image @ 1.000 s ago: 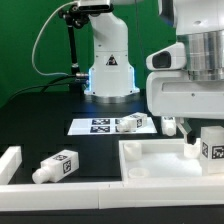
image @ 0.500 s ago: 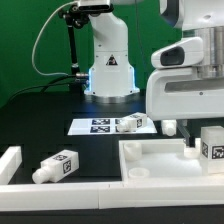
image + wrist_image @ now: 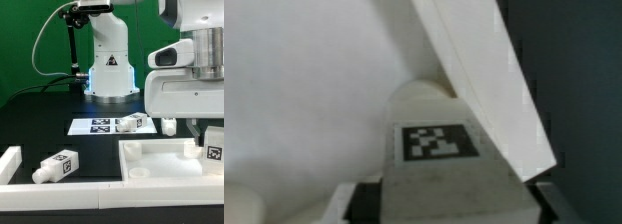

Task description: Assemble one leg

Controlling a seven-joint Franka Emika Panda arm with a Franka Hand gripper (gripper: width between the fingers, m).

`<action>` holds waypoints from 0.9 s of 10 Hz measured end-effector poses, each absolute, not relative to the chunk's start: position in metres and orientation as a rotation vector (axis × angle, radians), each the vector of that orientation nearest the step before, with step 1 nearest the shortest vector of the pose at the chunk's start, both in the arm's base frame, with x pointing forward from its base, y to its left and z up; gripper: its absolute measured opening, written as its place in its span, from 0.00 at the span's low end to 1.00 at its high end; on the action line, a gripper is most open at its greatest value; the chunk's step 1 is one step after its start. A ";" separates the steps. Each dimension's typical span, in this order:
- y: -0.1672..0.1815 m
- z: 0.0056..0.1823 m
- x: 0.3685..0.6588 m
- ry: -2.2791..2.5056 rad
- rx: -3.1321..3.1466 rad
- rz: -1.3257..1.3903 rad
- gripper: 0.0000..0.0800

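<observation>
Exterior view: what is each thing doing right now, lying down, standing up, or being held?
Leg in the end effector: upright, held over the tray's right side.
Leg on the table: lying on its side, loose.
Leg on the marker board: lying down.
Tray: flat on the table, open side up.
Marker board: flat on the table.
End effector: shut on a leg.

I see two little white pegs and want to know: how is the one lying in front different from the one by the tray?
The front peg lies tipped on its side on the table; the tray peg stands upright. The front peg lies alone, far from the arm; the tray peg sits under the arm, at the white tray. Both are stubby, white, and wear black-and-white square tags.
</observation>
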State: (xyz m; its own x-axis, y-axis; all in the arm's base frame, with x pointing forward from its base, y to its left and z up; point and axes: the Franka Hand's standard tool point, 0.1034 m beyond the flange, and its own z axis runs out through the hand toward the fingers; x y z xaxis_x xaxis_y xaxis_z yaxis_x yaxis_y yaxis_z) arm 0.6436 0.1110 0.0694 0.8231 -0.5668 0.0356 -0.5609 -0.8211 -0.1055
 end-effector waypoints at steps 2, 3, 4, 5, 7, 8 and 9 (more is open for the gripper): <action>0.109 0.069 0.643 1.324 -2.733 -0.073 0.36; 0.109 0.068 0.643 1.529 -2.612 -0.047 0.36; 0.109 0.068 0.642 1.781 -2.413 -0.004 0.36; 0.109 0.067 0.642 1.952 -2.232 0.029 0.36; 0.114 0.068 0.641 2.066 -2.121 0.049 0.36; 0.113 0.067 0.641 2.053 -2.136 0.046 0.36; 0.113 0.068 0.641 1.948 -2.233 0.031 0.36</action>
State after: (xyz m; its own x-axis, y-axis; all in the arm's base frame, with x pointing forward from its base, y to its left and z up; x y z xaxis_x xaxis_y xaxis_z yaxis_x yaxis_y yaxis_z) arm 0.6405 0.1127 0.0675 0.1426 -0.9809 -0.1320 -0.9846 -0.1270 -0.1198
